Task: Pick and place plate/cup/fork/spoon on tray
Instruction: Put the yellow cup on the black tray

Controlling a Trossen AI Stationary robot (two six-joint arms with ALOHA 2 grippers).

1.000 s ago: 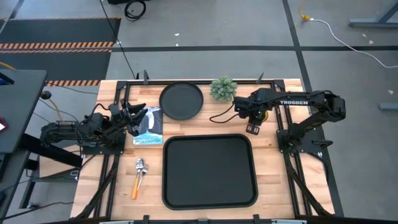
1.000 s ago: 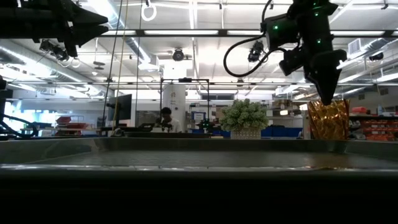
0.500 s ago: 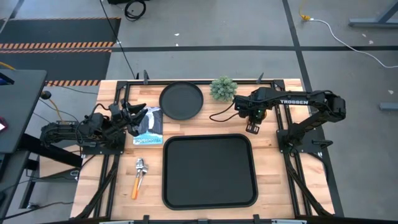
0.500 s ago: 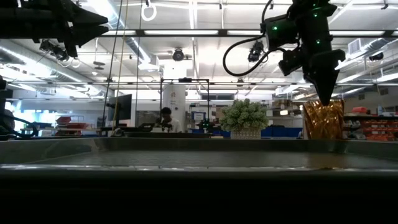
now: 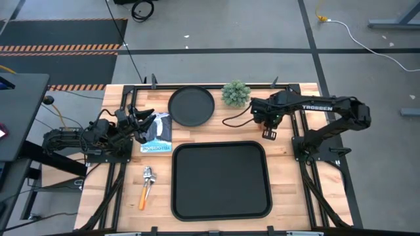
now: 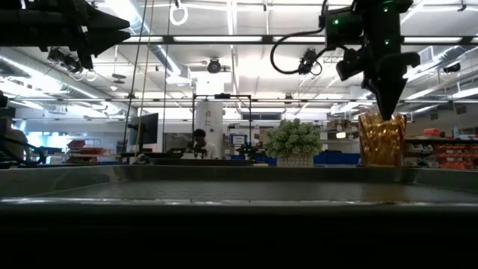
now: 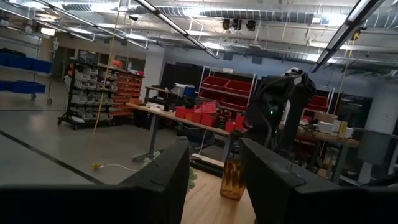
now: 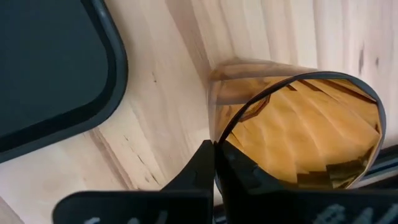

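The amber cup (image 6: 382,138) stands at the table's far right, to the right of a small potted plant (image 6: 293,142). My right gripper (image 6: 388,112) points down onto it, shut on its rim; in the high view the right gripper (image 5: 266,122) hides the cup. The round black plate (image 5: 191,106) lies flat at the far middle, and the black tray (image 5: 221,180) lies in front of it. The fork's orange handle (image 5: 143,196) lies left of the tray, with silver metal (image 5: 148,174) at its far end. My left gripper (image 5: 141,122) waits open at the left. My right gripper pinches the cup's rim (image 8: 219,138) at one spot, one finger inside the cup and one outside on its wall. The fingers (image 8: 200,167) come from above, pointing down. The cup stays nearly upright; I cannot tell whether its base is clear of the table.
A blue-and-white packet (image 5: 156,134) lies on the wood just in front of my left gripper. The potted plant (image 5: 235,93) stands between the plate and the cup. The tray's rounded far right corner (image 8: 115,68) lies close to the cup.
My right gripper has risen slightly and rolled a little, and the cup has gone with it: in the low view it has shifted a little toward the table's left and its rim stands a little higher.
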